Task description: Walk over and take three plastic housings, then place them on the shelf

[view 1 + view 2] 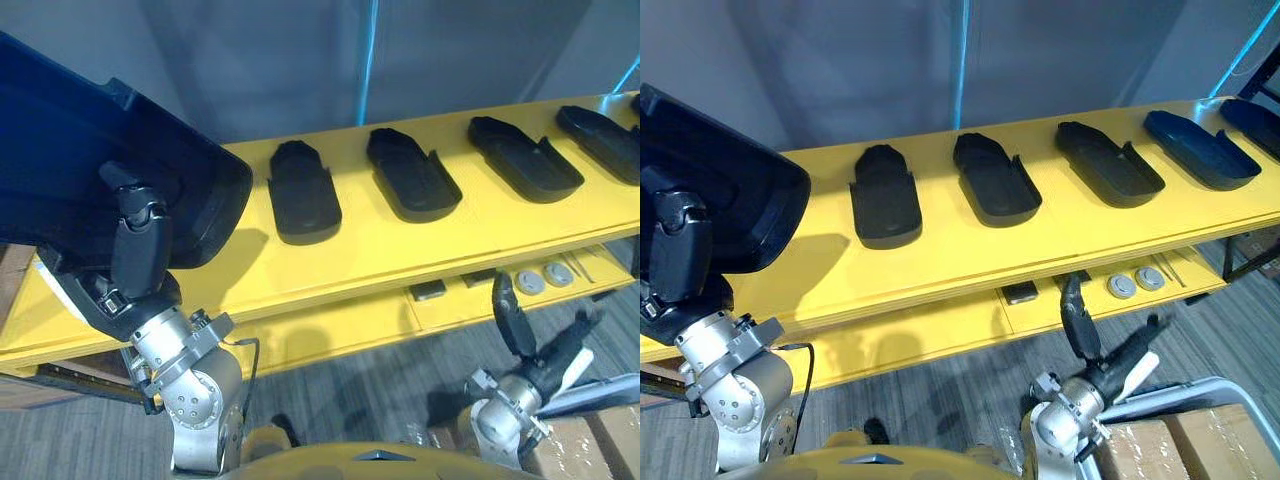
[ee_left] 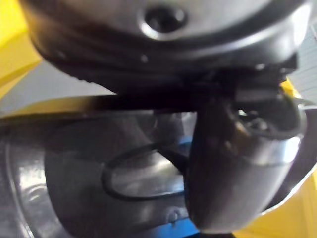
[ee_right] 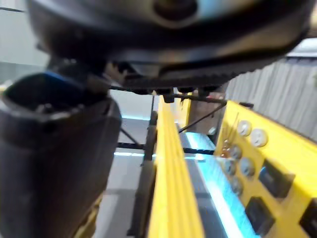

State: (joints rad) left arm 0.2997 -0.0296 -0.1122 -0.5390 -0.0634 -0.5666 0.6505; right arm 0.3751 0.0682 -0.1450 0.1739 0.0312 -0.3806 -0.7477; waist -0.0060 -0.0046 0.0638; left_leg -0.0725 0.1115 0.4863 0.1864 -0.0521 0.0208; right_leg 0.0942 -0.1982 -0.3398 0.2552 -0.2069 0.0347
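Note:
A large dark plastic housing (image 1: 90,150) hangs above the left end of the yellow shelf (image 1: 400,250). My left hand (image 1: 140,255) is shut on its near rim, the thumb (image 2: 242,163) lying over the edge and the hollow inside (image 2: 99,168) showing past it. Several more dark housings lie in a row on the shelf top, the nearest (image 1: 303,192) just right of the held one, then others (image 1: 412,175) (image 1: 525,158). My right hand (image 1: 530,345) hangs low in front of the shelf, open and holding nothing.
A lower yellow shelf level carries several round grey discs (image 1: 545,278) and small dark blocks (image 1: 428,290). Cardboard boxes lie in a grey bin at the lower right. A grey wall rises behind the shelf.

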